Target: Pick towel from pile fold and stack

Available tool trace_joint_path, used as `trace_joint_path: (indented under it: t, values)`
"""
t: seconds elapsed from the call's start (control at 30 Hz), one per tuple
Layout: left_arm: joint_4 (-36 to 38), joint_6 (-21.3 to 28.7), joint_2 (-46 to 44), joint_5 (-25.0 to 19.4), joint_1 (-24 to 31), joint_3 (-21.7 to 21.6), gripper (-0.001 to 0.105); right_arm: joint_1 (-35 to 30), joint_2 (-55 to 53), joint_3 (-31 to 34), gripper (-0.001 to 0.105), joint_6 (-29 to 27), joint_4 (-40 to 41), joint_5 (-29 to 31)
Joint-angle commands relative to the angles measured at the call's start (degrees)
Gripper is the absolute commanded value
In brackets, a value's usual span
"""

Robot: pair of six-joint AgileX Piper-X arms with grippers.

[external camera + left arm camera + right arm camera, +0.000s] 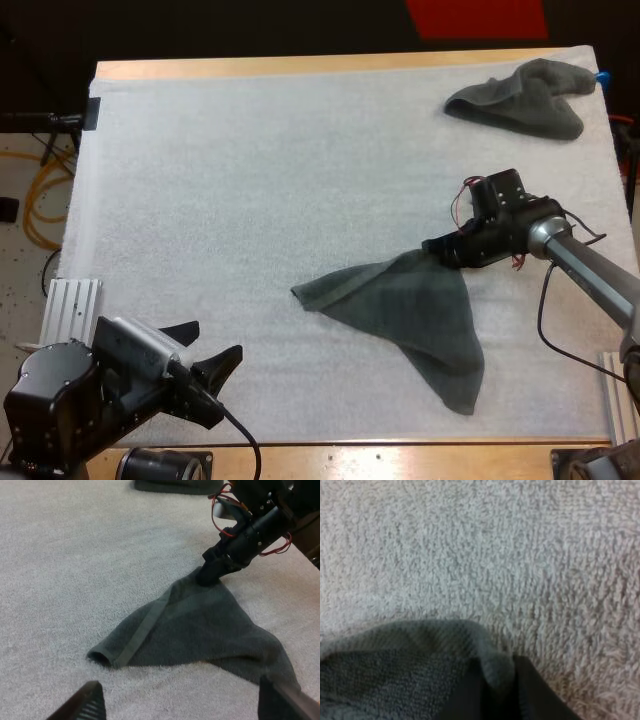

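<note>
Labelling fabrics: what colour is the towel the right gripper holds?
Dark grey-green; the towel shows best in the left wrist view.

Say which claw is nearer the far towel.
Right. The right claw, shut on a second towel, sits near the far towel; the left claw is open, diagonally across the mat.

**Robotics lab, test-bench setup**

Reads as a robotics lab or workshop, not a home or office. Evidence: 2 robot arms, left arm [70, 400] & right arm [590, 270], stationed at one wooden table [300, 66]. The table top is covered w/ a white mat [250, 200] as work surface. Slotted aluminium rail [72, 305] sits by the left arm's base. Orange cable [33, 205] lies loose on the speckled floor [20, 290]. Only props on the mat: spread towel [410, 320] & crumpled towel [520, 100], nothing domestic around them.
</note>
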Motion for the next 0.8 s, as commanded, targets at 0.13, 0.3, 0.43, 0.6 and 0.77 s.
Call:
trace_joint_path:
  t: [0.13, 0.3, 0.43, 0.6, 0.77]
  values:
    - [0.2, 0.23, -0.18, 0.44, -0.24, -0.42, 0.061, -0.17, -0.28, -1.32, 0.0, -0.2, -0.46, -0.51]
    - [0.2, 0.23, -0.18, 0.44, -0.24, -0.42, 0.061, -0.38, -0.51, -5.82, 0.0, -0.2, -0.43, 3.56]
    - [0.2, 0.23, -0.18, 0.44, -0.24, -0.42, 0.061, -0.61, -0.51, -10.09, 0.0, -0.63, -0.43, 11.42]
    - [0.2, 0.23, -0.18, 0.44, -0.24, -0.42, 0.061, -2.56, -0.51, -13.6, 0.0, -1.16, -0.15, 15.58]
    - [0.2, 0.23, -0.18, 0.44, -0.24, -0.42, 0.061, -6.66, -0.51, -15.6, 0.0, -1.16, 0.28, 17.69]
